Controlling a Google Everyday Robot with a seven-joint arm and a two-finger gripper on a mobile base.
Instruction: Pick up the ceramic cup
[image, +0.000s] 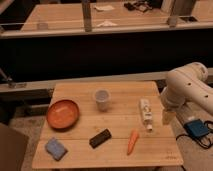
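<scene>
The ceramic cup (102, 99) is small, pale grey-white and handleless. It stands upright near the back middle of the wooden table (115, 145). My white arm (187, 87) comes in from the right. My gripper (168, 117) hangs at the table's right edge, to the right of a white bottle (146, 113) and well to the right of the cup. It touches neither of them, and nothing shows in it.
An orange bowl (63, 113) sits at the left. A black block (100, 138), an orange carrot (132, 141) and a blue sponge (55, 148) lie near the front edge. A blue device with cables (198, 129) lies on the floor at right. A dark counter wall (100, 55) stands behind.
</scene>
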